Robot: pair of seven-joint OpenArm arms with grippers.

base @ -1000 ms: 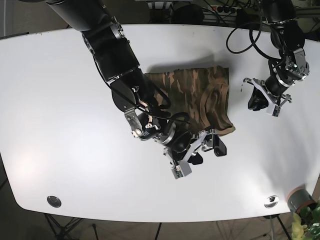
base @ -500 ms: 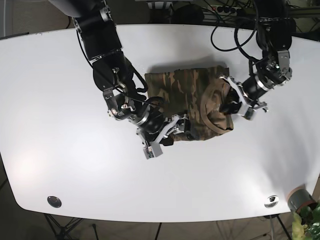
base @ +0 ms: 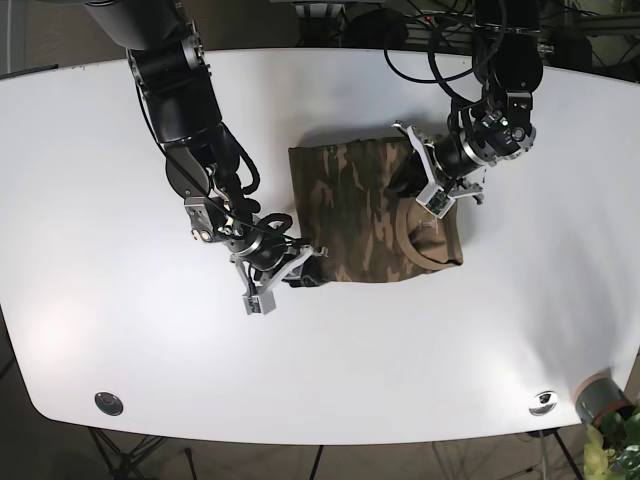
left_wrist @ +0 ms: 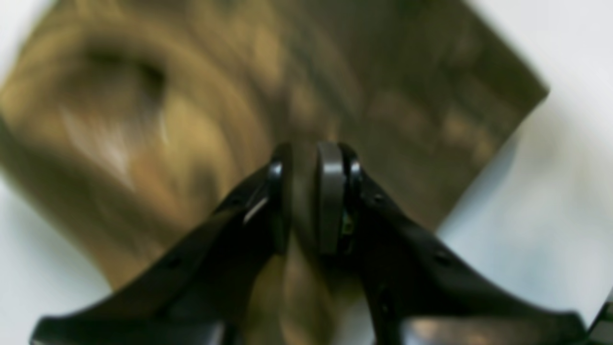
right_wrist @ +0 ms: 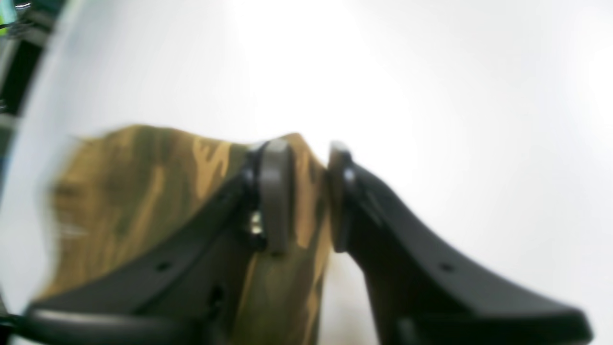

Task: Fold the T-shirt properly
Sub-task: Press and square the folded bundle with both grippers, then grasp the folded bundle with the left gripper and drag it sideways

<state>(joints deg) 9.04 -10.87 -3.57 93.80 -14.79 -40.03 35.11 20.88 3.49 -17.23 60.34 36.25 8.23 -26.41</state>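
A camouflage T-shirt (base: pixel 350 210) lies folded in a rough rectangle at the middle of the white table (base: pixel 120 330), with its collar part at the near right. My left gripper (base: pixel 425 185) is over the shirt's right part. In the left wrist view the left gripper (left_wrist: pixel 309 196) is shut with nothing between its pads. My right gripper (base: pixel 295 278) is at the shirt's near left corner. In the right wrist view the right gripper (right_wrist: pixel 306 191) holds the edge of the T-shirt (right_wrist: pixel 143 191) between nearly closed pads. Both wrist views are blurred.
Two round metal discs (base: pixel 108 402) (base: pixel 543 402) sit in the table near its front edge. A grey pot with a plant (base: pixel 598 398) stands past the front right corner. Cables (base: pixel 440 20) hang behind the far edge.
The left arm has moved from the bare table at the right onto the shirt's right part. The right arm has slid left along the shirt's near edge to its left corner.
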